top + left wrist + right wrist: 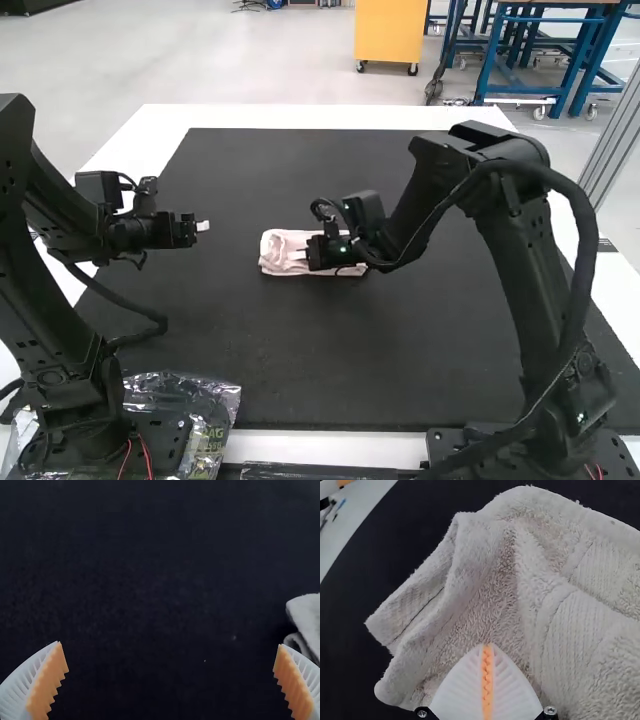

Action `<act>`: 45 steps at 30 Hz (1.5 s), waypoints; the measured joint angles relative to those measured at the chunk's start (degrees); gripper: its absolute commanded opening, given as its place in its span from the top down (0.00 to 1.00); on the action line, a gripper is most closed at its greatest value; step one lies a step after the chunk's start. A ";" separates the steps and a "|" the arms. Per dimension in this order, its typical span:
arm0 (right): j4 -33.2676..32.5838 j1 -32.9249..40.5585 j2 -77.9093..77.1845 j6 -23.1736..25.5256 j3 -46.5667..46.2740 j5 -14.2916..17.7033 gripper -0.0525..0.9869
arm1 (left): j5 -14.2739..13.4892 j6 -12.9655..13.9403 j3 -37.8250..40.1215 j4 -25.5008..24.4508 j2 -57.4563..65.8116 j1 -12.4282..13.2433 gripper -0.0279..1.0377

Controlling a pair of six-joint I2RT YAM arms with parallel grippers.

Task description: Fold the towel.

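In the high view the pale pink towel (282, 242) lies as a small folded bundle near the middle of the black mat. My left gripper (203, 226) is held to the left of it, apart from the cloth. My right gripper (298, 255) is over the towel, hiding part of it. The left wrist view has my left gripper (171, 652) wide open above bare mat, with the towel's edge (307, 620) nearby. The right wrist view has my right gripper (487, 647) shut, its pads together over the layered, creased towel (560, 580); no cloth is visible between them.
The black mat (330, 370) covers most of the white table (300, 117). A crinkled plastic bag (205, 400) lies by the left arm's base at the table's near edge. The right arm reaches in over the mat's right half.
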 measured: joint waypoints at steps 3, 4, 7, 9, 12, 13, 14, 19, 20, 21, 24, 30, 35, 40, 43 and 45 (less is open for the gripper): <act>-0.70 -0.31 -0.87 1.42 0.00 0.00 0.97 | 0.13 -1.22 0.04 1.73 -0.11 0.00 0.06; -1.42 -0.66 -1.75 1.95 -0.02 0.02 0.97 | 0.13 -1.77 0.04 1.99 -0.44 0.00 0.06; -4.85 -2.60 -6.91 3.69 0.02 0.04 0.96 | 0.13 -3.37 0.57 1.46 -2.86 -0.02 0.06; -8.57 -4.79 -12.70 4.98 0.70 0.02 0.77 | 0.13 -4.74 2.75 -0.28 -5.01 -0.17 0.06; -12.61 -8.44 -22.16 6.51 3.69 0.22 0.29 | 0.11 -6.34 7.87 -4.46 -8.24 -1.25 0.06; -14.03 -9.75 -25.94 6.80 5.07 0.37 0.09 | 0.11 -6.99 9.99 -5.99 -9.55 -1.99 0.06; -15.45 -10.91 -29.53 6.93 6.32 0.74 0.06 | 0.11 -7.56 11.91 -7.28 -10.82 -2.75 0.06; -21.77 -16.57 -47.80 5.40 10.10 3.34 0.06 | 0.02 -10.43 21.79 -13.29 -18.01 -7.17 0.06; -23.80 -17.66 -51.36 4.46 10.05 4.24 0.06 | -0.11 -10.99 23.50 -14.36 -19.58 -8.13 0.06; -25.68 -18.75 -54.88 3.43 9.73 5.27 0.06 | -0.39 -11.41 24.90 -15.43 -21.29 -9.11 0.07; -28.00 -21.84 -65.57 0.81 6.10 8.35 0.06 | -1.55 -12.44 27.10 -18.01 -27.36 -11.93 0.06; -31.56 -28.41 -88.26 -1.81 -4.04 11.96 0.06 | -7.30 -13.11 23.63 -19.10 -42.60 -14.32 0.06; -37.92 -33.73 -106.09 -1.99 -8.20 13.05 0.06 | -11.41 -13.33 16.00 -19.04 -58.58 -13.86 0.06; -41.92 -35.30 -121.31 -1.07 -12.24 14.47 0.06 | -13.77 -13.94 10.86 -20.39 -75.08 -13.62 0.06; -43.87 -35.30 -128.56 -0.76 -13.51 16.20 0.06 | -14.84 -14.14 9.64 -22.56 -83.45 -13.62 0.06; -46.71 -35.30 -130.51 -0.81 -12.72 17.59 0.06 | -15.54 -14.19 8.94 -24.04 -88.21 -13.62 0.06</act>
